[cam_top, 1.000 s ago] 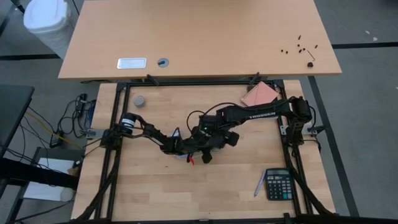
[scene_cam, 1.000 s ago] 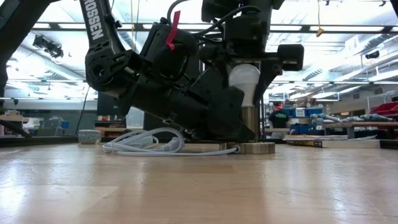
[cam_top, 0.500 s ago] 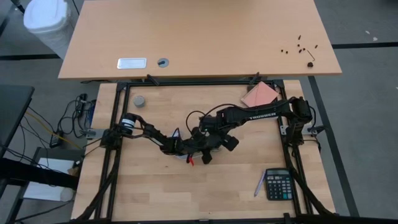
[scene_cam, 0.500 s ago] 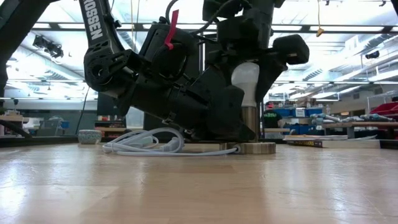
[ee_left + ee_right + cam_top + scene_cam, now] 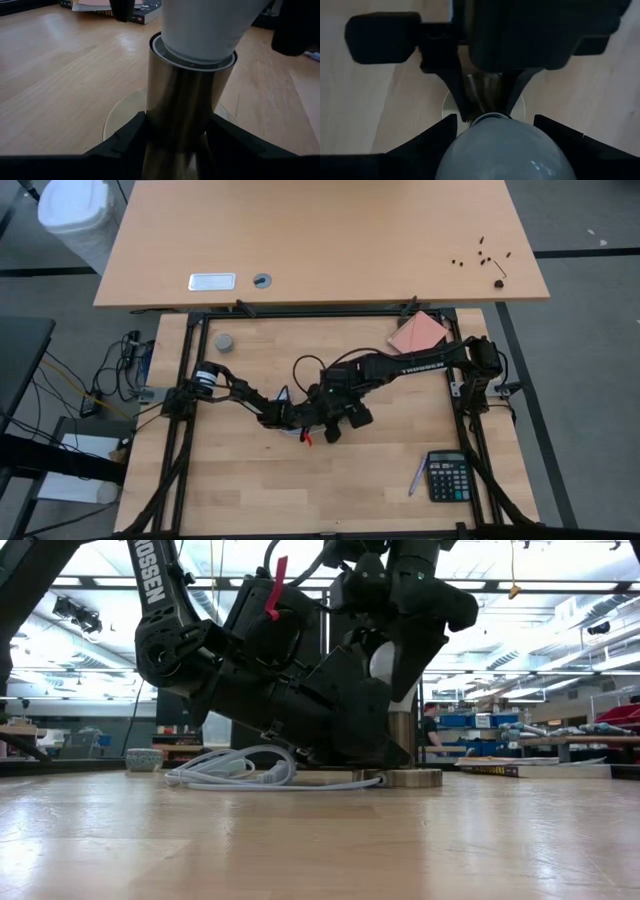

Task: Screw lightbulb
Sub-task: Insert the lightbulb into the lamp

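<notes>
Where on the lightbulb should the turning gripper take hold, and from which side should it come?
On the rounded white globe, from straight above. The lightbulb stands upright in a brass socket tube, which the left gripper clamps low down, so only the globe is free. The right gripper sits over it that way, one finger on each side of the widest part.

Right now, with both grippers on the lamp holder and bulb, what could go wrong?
The right gripper grips the lightbulb from above; a tilt could cross-thread it in the metal socket. The left gripper clamps that socket low, so slipping would let it spin. The white cable coiled beside the base could snag.
</notes>
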